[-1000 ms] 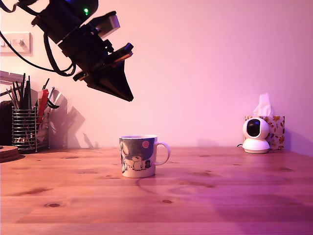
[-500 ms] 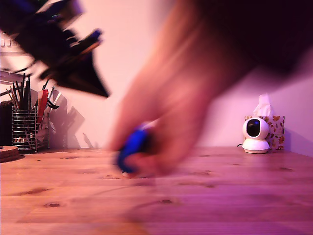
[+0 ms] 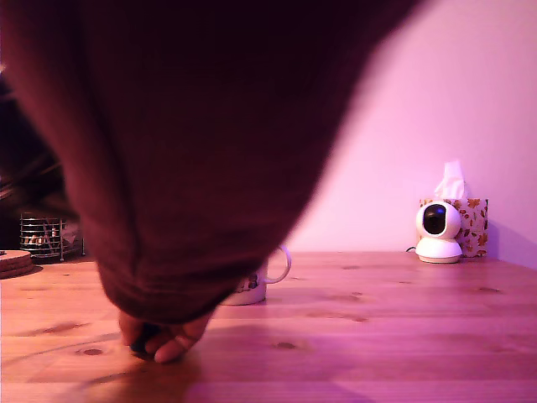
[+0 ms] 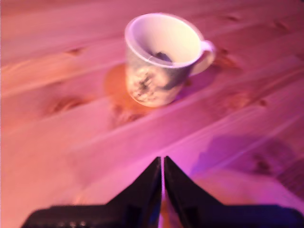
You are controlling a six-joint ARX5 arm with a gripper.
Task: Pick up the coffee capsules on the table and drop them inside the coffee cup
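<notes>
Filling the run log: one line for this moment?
gripper: shut, empty | mug: upright, dark item inside | sleeve: blocks exterior view | hand: on table

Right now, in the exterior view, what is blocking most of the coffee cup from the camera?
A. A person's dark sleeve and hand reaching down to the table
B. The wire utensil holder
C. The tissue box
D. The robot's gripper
A: a dark sleeve fills the exterior view's left and middle, with a hand down at the table, so only the coffee cup handle side shows beside it.
</notes>
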